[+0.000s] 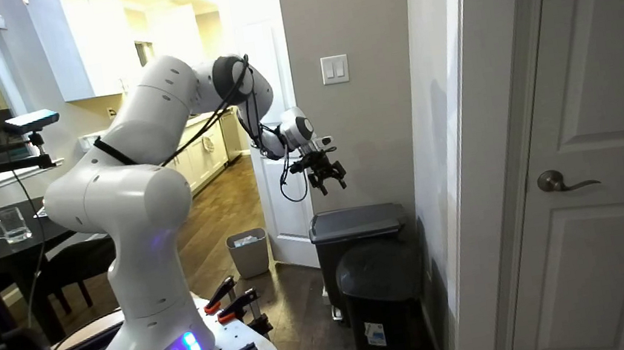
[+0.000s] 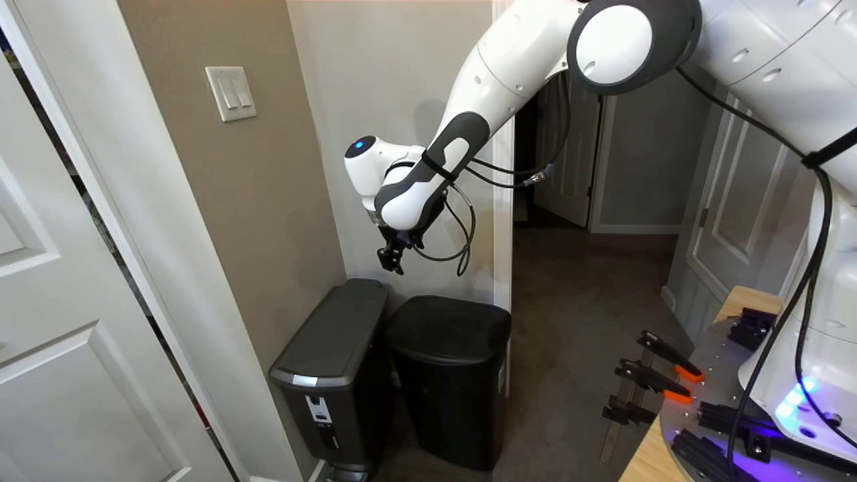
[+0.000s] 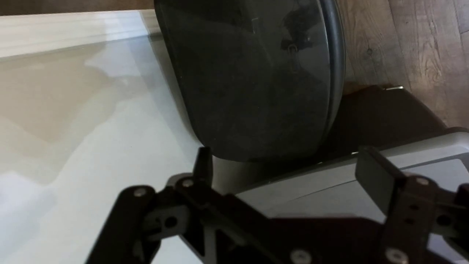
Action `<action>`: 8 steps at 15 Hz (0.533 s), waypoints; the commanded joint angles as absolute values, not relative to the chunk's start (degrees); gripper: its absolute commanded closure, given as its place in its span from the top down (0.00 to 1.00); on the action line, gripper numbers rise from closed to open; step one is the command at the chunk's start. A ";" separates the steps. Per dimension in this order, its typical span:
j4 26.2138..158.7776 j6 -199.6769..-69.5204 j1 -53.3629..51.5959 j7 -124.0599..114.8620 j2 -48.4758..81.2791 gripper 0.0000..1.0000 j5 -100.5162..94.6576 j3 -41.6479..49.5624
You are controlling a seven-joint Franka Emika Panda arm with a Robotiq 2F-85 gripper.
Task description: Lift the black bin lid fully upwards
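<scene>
Gripper [image 1: 331, 184]: positioned above the two bins, fingertips pointing downward; apart from both lids.
Fingers [image 3: 203, 165]: spread wide, a clear gap between them.
Lid [image 3: 253, 88]: black, rounded corners; lower than the gripper and apart from it. In the wrist view it lies out beyond the fingertips, mostly in line with the gap. Found down on its bin.
Bin [image 2: 448, 415]: black, upright, directly under the lid; lower than the gripper.
Grey lid [image 2: 338, 328]: down on the pedal bin, below the gripper; in the wrist view the finger at the right of the frame overlaps it.
Pedal bin [image 2: 351, 415]: dark body, upright, just beside the bin, below the gripper. Whether the two bodies touch cannot be told.
Switch [image 1: 334, 69]: on the wall [image 1: 363, 125], higher than the gripper in both exterior views.
Basket [image 1: 249, 257]: grey, standing on the floor [image 1: 298, 293], lower than the gripper and well apart from it; contents pale, not identifiable.
Arm [image 1: 119, 193]: white, rising from a blue-lit base, then reaching out and down to the gripper.
Clamps [image 2: 653, 376]: at the mount's edge, well apart from the gripper.
</scene>
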State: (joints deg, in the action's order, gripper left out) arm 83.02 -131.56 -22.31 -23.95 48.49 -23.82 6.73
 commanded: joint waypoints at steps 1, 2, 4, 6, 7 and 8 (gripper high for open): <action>81.28 -130.85 -21.53 -23.26 50.89 1.00 -23.24 6.65; 79.53 -131.96 -20.69 -22.07 53.70 1.00 -23.07 6.32; 76.05 -132.92 -19.72 -21.00 59.21 1.00 -22.81 6.17; 71.28 -134.22 -18.56 -19.11 65.72 1.00 -22.32 5.81; 68.45 -134.63 -18.19 -18.17 69.04 1.00 -22.11 5.81; 65.00 -135.20 -17.95 -16.95 72.74 1.00 -21.87 5.59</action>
State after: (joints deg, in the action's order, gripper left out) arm 75.36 -133.76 -19.76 -21.97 62.52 -23.73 6.51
